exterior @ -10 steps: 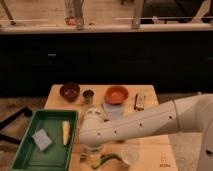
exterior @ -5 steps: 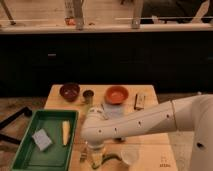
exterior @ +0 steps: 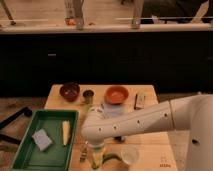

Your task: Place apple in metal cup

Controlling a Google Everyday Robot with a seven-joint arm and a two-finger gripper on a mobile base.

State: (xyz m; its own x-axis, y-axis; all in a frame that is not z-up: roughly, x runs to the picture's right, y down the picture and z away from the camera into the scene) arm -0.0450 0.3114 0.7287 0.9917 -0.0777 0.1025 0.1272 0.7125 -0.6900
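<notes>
The metal cup is small and grey and stands at the back of the wooden table, between a dark red bowl and an orange bowl. The apple is hidden or out of view. My white arm reaches in from the right, bends at the table's middle and points down. My gripper hangs open near the table's front edge, far in front of the metal cup. It is right over the end of a curved green vegetable. I see nothing held in it.
A green tray at the left holds a blue sponge and a yellow corn cob. A clear cup and a curved green vegetable lie by the gripper. A pale cloth and a brown bar lie further back.
My arm has sunk a little toward the table's front edge, bringing the gripper lower over the curved green vegetable. Nothing else has moved.
</notes>
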